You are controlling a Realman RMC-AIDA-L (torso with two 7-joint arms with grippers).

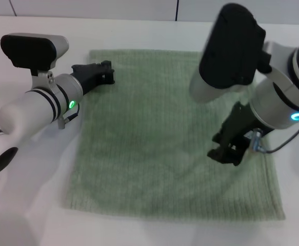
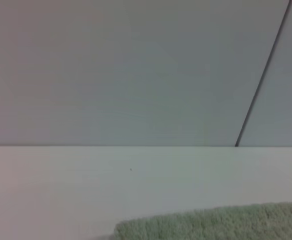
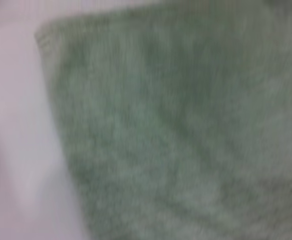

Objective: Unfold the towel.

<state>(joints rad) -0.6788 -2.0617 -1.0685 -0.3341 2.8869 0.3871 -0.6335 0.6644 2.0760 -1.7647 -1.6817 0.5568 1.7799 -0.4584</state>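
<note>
Right gripper (image 1: 226, 152): black fingers over the right side of the cloth, can't tell if open or clenched, but not touching it.

Left gripper (image 1: 104, 72): at the far-left corner, grip state also unreadable.

The towel (image 1: 170, 133), large pale sage-green ribbed terry cloth, looks spread flat on the white table (image 1: 31, 205), no fold visible, slightly longer along 12–6.

From right gripper the bulk lies at 9 o'clock; from left gripper at 4–5 o'clock.

Judgement: unfold looks essentially done; the next move is likely a retreat.
</note>
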